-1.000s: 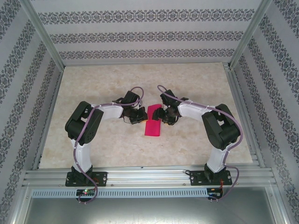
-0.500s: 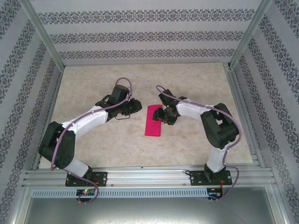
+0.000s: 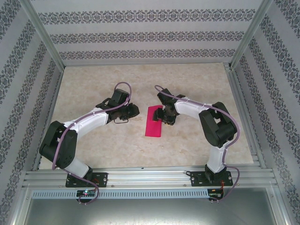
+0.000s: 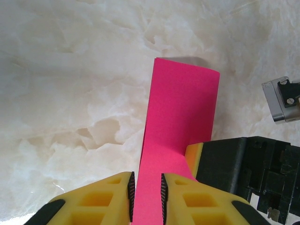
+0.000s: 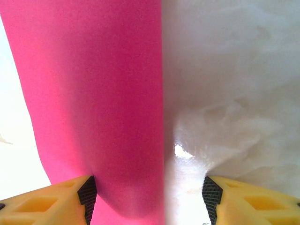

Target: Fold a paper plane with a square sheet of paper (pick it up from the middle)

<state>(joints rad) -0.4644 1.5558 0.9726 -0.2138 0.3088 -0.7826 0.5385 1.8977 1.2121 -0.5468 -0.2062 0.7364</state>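
Note:
The square sheet of paper (image 3: 153, 124) is magenta-pink and lies folded into a narrow rectangle at the middle of the table. My left gripper (image 3: 135, 111) hovers just left of the sheet, clear of it. In the left wrist view the paper (image 4: 183, 108) shows through the narrow gap of the left gripper (image 4: 146, 187), whose jaws stand slightly apart with nothing held. My right gripper (image 3: 162, 117) is open wide at the middle of the sheet's right long edge. In the right wrist view the right gripper (image 5: 149, 194) straddles the long edge of the paper (image 5: 93, 93), one fingertip (image 5: 87, 193) over the sheet.
The marble-patterned table (image 3: 117, 145) is ringed by patterned walls and aluminium rails (image 3: 150, 174) along the near edge. The right gripper's black body (image 4: 243, 164) sits close beside the left fingers in the left wrist view.
The left arm has swung outward and its gripper has drawn back left from the paper, its jaws parting a little. The right gripper stays at the paper.

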